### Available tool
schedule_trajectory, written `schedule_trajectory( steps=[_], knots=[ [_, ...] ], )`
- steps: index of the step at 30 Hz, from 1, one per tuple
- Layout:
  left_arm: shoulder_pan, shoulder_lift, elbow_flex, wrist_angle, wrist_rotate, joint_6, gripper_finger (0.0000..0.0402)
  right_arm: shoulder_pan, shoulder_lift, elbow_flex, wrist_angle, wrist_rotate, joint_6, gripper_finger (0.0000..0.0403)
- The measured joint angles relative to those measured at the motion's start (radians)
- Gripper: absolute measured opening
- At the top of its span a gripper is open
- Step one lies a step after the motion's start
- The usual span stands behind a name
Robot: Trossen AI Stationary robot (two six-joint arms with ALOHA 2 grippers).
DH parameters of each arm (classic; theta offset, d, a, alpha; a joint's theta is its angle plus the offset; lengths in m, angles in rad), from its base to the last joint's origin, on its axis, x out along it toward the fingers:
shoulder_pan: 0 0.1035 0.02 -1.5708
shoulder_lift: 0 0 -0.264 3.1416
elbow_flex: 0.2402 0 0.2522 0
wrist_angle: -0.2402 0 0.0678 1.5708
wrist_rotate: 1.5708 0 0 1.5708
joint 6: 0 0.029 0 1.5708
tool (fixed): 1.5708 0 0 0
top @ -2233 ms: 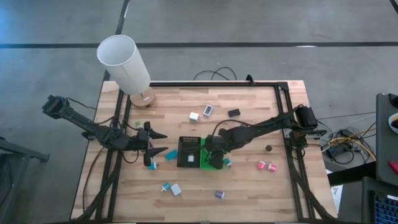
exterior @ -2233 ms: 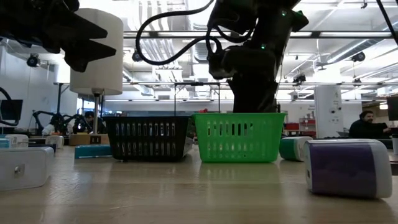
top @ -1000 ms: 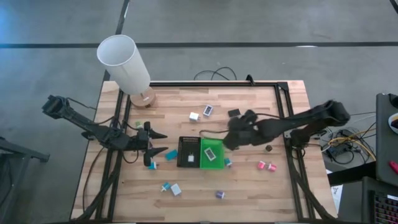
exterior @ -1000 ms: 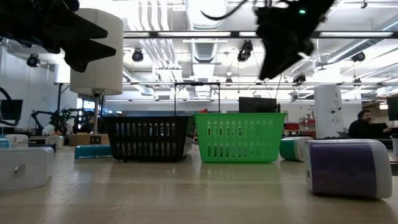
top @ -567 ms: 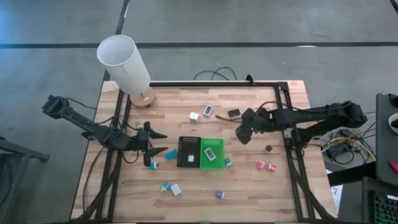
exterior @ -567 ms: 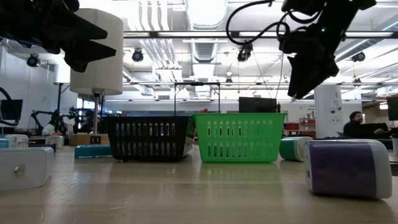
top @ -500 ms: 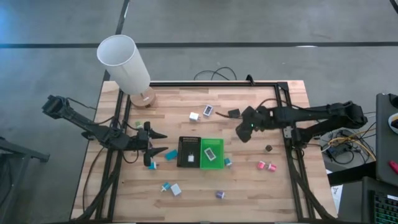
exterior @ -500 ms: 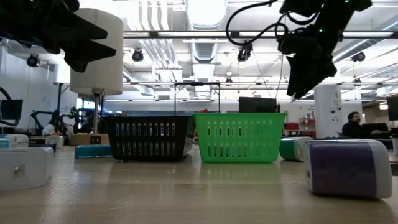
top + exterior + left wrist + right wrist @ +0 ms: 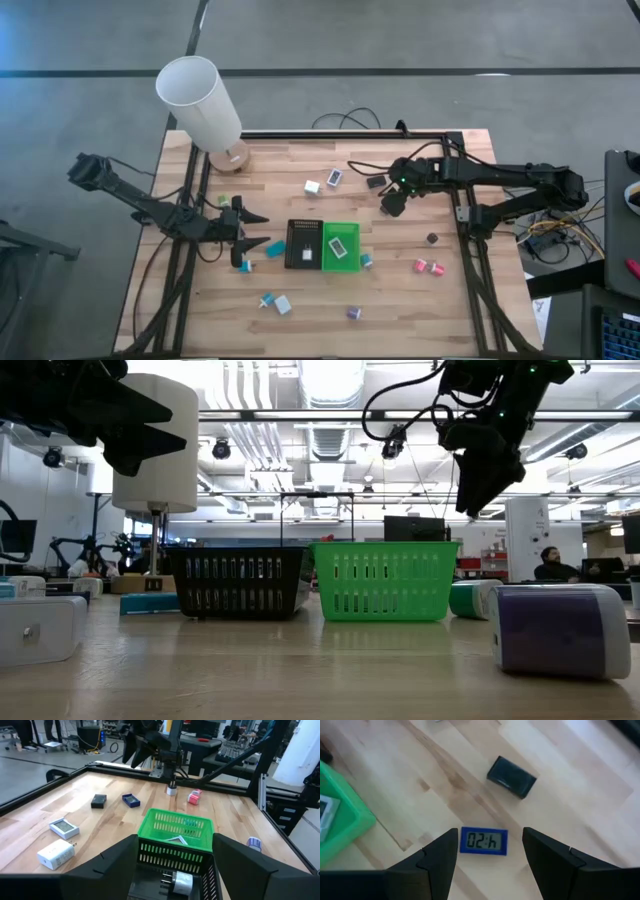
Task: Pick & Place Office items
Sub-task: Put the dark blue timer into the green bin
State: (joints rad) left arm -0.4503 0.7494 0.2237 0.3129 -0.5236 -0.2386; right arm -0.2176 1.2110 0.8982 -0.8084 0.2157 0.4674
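My right gripper (image 9: 390,203) hangs open above the table's far right part. In the right wrist view its fingers stand on either side of a small blue timer (image 9: 483,841) lying flat on the wood, without touching it. A black block (image 9: 511,777) lies just beyond. My left gripper (image 9: 255,232) waits open, left of the black tray (image 9: 292,244). The green tray (image 9: 326,262) holds a white-grey piece (image 9: 338,246), and the black tray holds a white piece (image 9: 305,256). Teal, white, pink and purple pieces lie scattered on the table.
The tall white lamp (image 9: 200,100) stands at the far left corner. A white cube (image 9: 313,187) and a white-blue piece (image 9: 334,177) lie far of the trays. Two pink pieces (image 9: 428,266) and a small black one (image 9: 432,238) lie right; a purple piece (image 9: 353,313) lies near.
My right gripper has travelled from beside the green tray toward the table's far edge and slightly right, staying open and raised, and now hangs over the blue timer. The white-grey piece stays in the green tray.
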Motion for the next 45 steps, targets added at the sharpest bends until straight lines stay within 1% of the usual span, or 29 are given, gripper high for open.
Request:
schedule_trajectory(
  steps=[2,5,13,19,23,30,33,36,41,45],
  knots=[
    [0.000,0.000,0.000,0.000,0.000,-0.001,0.0262,0.000,0.000,0.008,0.001,-0.003,-0.022,0.0221],
    [0.000,0.000,0.000,0.000,0.001,-0.003,0.0262,0.000,0.000,0.012,0.006,-0.030,-0.005,0.0221],
    [0.000,0.000,0.000,-0.018,0.003,-0.003,0.0262,-0.001,0.000,0.018,0.012,-0.037,-0.030,0.0221],
    [0.000,0.000,0.000,-0.018,0.003,-0.021,0.0261,-0.009,0.000,0.015,-0.021,-0.067,0.025,0.0223],
    [0.000,0.000,0.000,-0.018,0.003,-0.027,0.0261,-0.020,0.001,0.011,-0.054,-0.103,0.060,0.0251],
    [0.000,0.000,0.000,-0.018,0.003,-0.027,0.0261,-0.034,0.003,-0.008,-0.045,-0.111,0.079,0.0338],
    [0.000,0.000,0.000,-0.018,0.003,-0.027,0.0261,-0.037,0.003,-0.029,-0.017,-0.111,0.079,0.0367],
    [0.000,0.000,0.000,-0.018,0.003,-0.027,0.0261,-0.038,0.003,-0.056,0.015,-0.110,0.079,0.0379],
    [0.000,0.000,0.000,-0.018,0.003,-0.027,0.0261,-0.039,0.003,-0.098,0.060,-0.110,0.079,0.0381],
    [0.000,0.000,0.000,-0.019,0.003,-0.027,0.0261,-0.039,0.003,-0.123,0.063,-0.109,0.083,0.0381]
  ],
)
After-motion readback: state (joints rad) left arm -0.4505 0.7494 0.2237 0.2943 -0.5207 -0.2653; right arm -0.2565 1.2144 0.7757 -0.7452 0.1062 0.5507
